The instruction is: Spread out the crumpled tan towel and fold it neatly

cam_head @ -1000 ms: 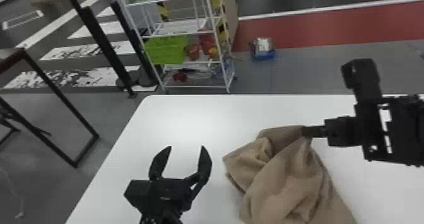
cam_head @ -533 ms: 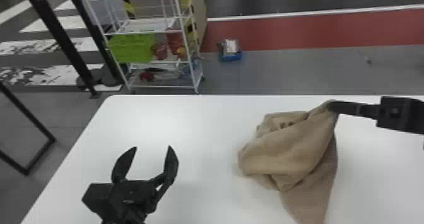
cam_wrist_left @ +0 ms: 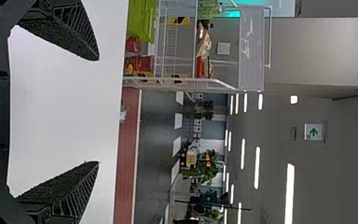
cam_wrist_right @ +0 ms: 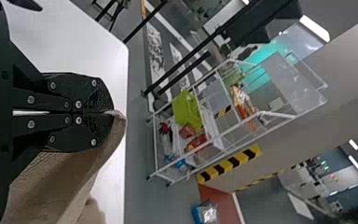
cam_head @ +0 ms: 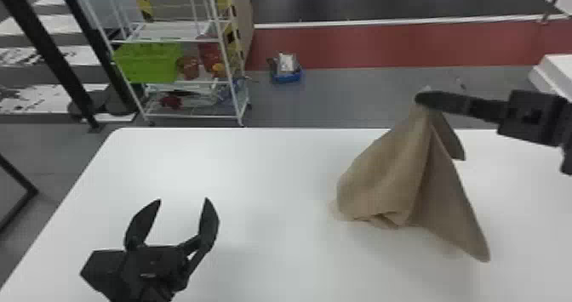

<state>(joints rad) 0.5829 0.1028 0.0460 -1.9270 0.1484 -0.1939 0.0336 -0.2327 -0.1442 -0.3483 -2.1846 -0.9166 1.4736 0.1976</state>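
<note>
On the right side of the head view, my right gripper (cam_head: pixel 423 97) is raised above the table, pinching the tan towel (cam_head: pixel 396 178) by its top edge. The cloth hangs in folds, its lower part at the tabletop and a pointed corner toward the near right. The right wrist view has the gripper (cam_wrist_right: pixel 109 113) closed on a bit of towel (cam_wrist_right: pixel 60 186) at the fingertips. My left gripper (cam_head: pixel 183 201) stands apart over the table's left part, fingers spread with nothing between them; the left wrist view has this gripper (cam_wrist_left: pixel 98 112) over bare white surface.
The white table (cam_head: pixel 264 169) lies under both arms. Beyond its far edge stand a white wire rack (cam_head: pixel 170 37) with a green bin (cam_head: pixel 149 63) and, on the floor, a blue box (cam_head: pixel 286 73). Black posts (cam_head: pixel 51 54) rise at the far left.
The right gripper has lifted the towel higher, and more of the cloth hangs down from it. The head view has shifted, and the left gripper stays open.
</note>
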